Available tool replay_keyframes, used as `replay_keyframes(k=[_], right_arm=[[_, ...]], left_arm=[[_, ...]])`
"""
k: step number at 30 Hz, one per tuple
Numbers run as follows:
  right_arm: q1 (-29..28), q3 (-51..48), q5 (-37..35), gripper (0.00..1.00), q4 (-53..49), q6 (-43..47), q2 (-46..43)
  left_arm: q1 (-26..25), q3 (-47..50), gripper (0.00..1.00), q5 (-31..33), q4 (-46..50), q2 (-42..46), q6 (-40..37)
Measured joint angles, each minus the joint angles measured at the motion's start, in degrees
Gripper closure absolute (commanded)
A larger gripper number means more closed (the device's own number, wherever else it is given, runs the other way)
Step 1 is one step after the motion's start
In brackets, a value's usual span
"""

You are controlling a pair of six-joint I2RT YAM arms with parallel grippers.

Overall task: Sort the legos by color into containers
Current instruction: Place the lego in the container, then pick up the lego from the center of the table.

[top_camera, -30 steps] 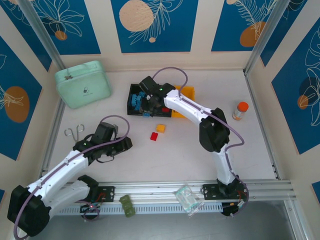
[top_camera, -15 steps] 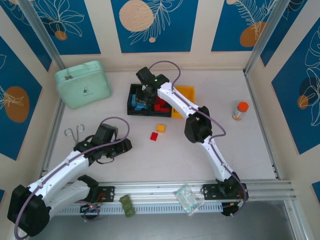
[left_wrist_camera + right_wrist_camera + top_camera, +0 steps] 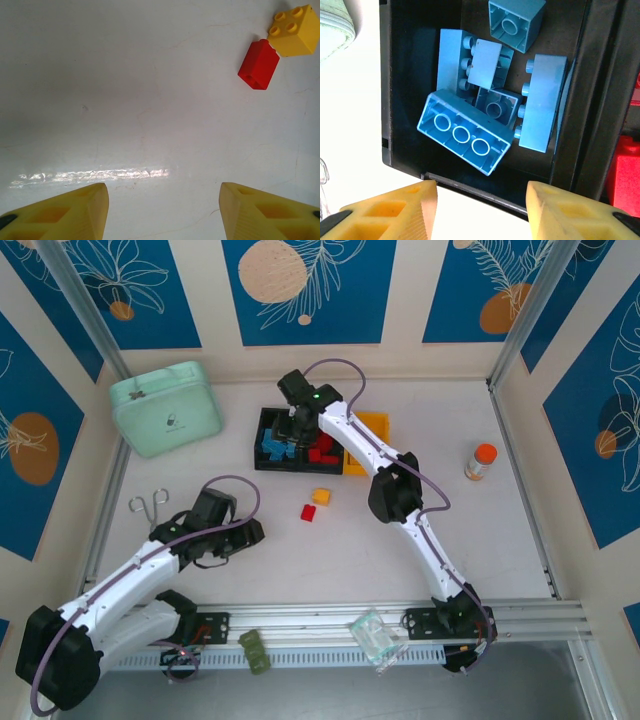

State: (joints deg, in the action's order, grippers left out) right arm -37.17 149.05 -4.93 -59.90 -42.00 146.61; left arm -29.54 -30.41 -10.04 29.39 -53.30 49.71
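Right pincer (image 3: 480, 200) released, empty, above left black container (image 3: 400, 100) at bench (image 3: 125, 100) 12 o'clock, blue legos (image 3: 485, 105) piled inside, left pincer (image 3: 162, 200) released, empty, over bench, red lego (image 3: 258, 65) just beside yellow lego (image 3: 293, 31) at its 1 o'clock

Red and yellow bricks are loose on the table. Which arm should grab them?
Left. The left gripper is open over the table with the red brick and yellow brick just ahead; the right gripper is over the black bin of blue bricks.
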Motion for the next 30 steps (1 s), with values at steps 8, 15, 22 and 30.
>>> replay_keyframes(k=[8, 15, 22, 30], right_arm=[[-0.7, -12.2, -1.9, 0.5, 2.9, 0.7, -7.4], [-1.4, -38.4, -2.5, 0.47, 11.8, 1.5, -29.0], [-1.4, -63.0, 0.2, 0.46, 21.1, 1.6, -47.2], [-1.2, -84.7, 5.2, 0.39, 26.4, 1.4, -59.2]], left_arm=[[0.0, 0.0, 0.4, -0.1, 0.0, 0.0, -0.3], [-0.4, -0.2, 0.38, -1.8, -1.1, -0.8, -0.7], [-3.2, -2.4, 0.38, -2.4, -3.5, -4.9, -2.2], [-6.9, -6.9, 0.34, -2.4, -6.4, -13.1, -4.9]])
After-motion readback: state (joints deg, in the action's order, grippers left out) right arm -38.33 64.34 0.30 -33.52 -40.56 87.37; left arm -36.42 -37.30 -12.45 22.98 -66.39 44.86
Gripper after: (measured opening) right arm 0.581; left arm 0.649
